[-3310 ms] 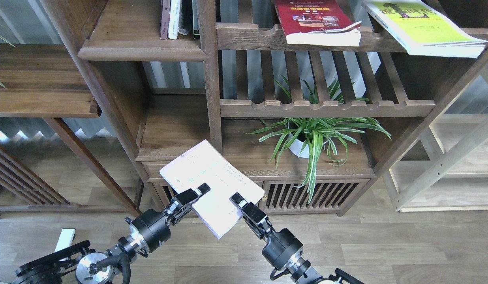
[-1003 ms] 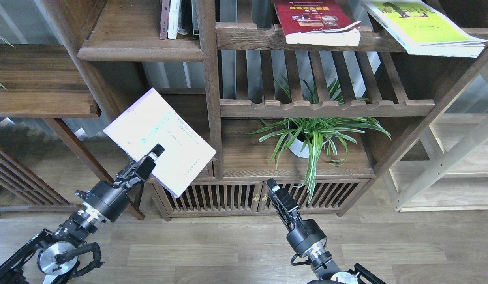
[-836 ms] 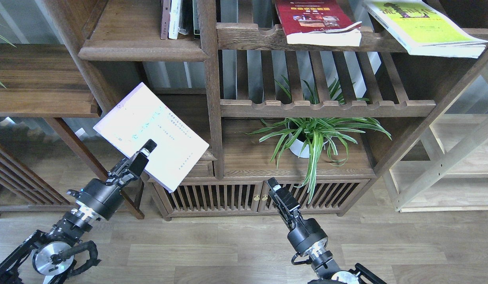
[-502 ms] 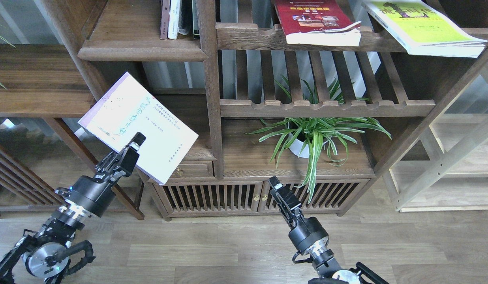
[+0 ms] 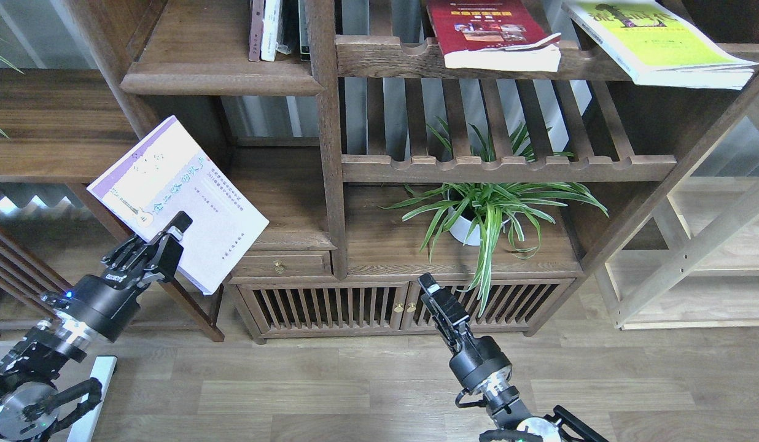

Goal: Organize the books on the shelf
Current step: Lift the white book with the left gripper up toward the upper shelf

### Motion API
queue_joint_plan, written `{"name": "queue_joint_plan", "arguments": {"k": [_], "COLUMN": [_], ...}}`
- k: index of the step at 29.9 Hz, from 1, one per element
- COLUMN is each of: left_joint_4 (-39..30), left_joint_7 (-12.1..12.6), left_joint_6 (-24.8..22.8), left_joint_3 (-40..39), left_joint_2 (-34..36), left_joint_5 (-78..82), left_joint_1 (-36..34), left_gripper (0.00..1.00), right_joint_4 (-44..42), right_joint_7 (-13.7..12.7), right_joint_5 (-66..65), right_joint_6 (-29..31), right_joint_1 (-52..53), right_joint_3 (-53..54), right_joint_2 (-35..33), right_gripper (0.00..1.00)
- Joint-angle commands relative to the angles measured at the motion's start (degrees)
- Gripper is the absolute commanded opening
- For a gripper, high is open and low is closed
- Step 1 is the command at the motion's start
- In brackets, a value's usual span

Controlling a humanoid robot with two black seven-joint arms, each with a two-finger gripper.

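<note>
Left claw [image 5: 171, 236] clamped on the lavender-white book [image 5: 177, 199], held tilted in the air below and left of the shelf [image 5: 223, 77].

The right claw [image 5: 433, 294] holds nothing; its fingers look pressed together, low in front of the cabinet doors, well right of that book. The dark red book [image 5: 490, 31] and yellow-green book [image 5: 656, 40] lie on the slatted rack [image 5: 392, 58] just right of the shelf, above the potted plant [image 5: 484, 212].
</note>
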Motion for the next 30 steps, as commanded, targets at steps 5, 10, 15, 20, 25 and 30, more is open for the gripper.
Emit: {"name": "queue_joint_plan", "arguments": {"k": [5, 10, 15, 20, 25, 30], "left_joint_4": [-1.8, -4.8, -6.9, -7.1, -7.9, -9.2], "left_joint_7": [1.2, 3.3, 6.7, 8.1, 9.2, 12.8], "left_joint_6": [0.0, 0.0, 0.0, 0.0, 0.0, 0.0], "left_joint_3": [-2.2, -4.2, -7.3, -9.8, -11.1, -12.4], "left_joint_2": [1.2, 2.1, 3.0, 3.5, 5.2, 6.4], "left_joint_5": [3.6, 3.4, 3.4, 3.1, 2.8, 1.1], "left_joint_1": [-0.1, 0.1, 0.1, -0.1, -0.7, -1.7], "left_gripper": [0.03, 0.03, 0.03, 0.03, 0.03, 0.03], "right_joint_4": [-0.3, -1.3, -2.1, -2.2, -2.9, -3.1], "right_joint_7": [0.1, 0.1, 0.4, 0.4, 0.4, 0.4], "right_joint_5": [-0.1, -0.1, 0.0, 0.2, 0.2, 0.3], "right_joint_6": [0.0, 0.0, 0.0, 0.0, 0.0, 0.0], "right_joint_1": [0.3, 0.6, 0.7, 1.3, 1.9, 2.0], "right_joint_3": [0.0, 0.0, 0.0, 0.2, 1.4, 2.2], "right_joint_2": [0.0, 0.0, 0.0, 0.0, 0.0, 0.0], "right_gripper": [0.83, 0.96, 0.99, 0.99, 0.99, 0.99]}}
